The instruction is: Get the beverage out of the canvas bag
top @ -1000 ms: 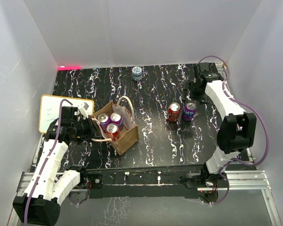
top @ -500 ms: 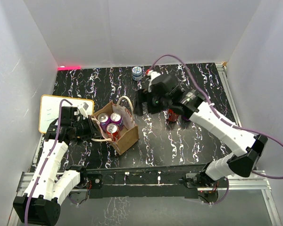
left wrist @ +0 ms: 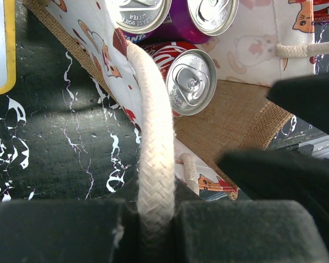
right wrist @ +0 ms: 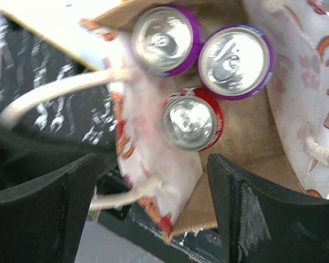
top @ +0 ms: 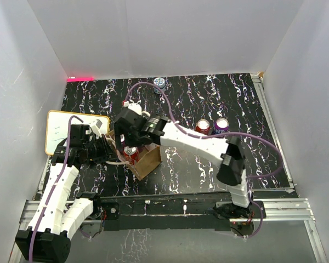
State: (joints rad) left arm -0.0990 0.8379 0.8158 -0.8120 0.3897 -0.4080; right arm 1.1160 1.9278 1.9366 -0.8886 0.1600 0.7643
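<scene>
Marbled table (top: 192,171) bears canvas bag (top: 148,161) holding three cans (right wrist: 191,121), seemingly all upright.

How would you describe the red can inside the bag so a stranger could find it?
On the black marbled table, look left of centre for the tan canvas bag with cream rope handles. Of three upright cans inside, it is the red soda can nearest the table's near edge, the only red one beside two purple cans.

From above, the right arm (top: 193,143) hides most of the canvas bag (top: 148,163); at the left wrist we see both purple cans (left wrist: 208,13) cut off.
</scene>
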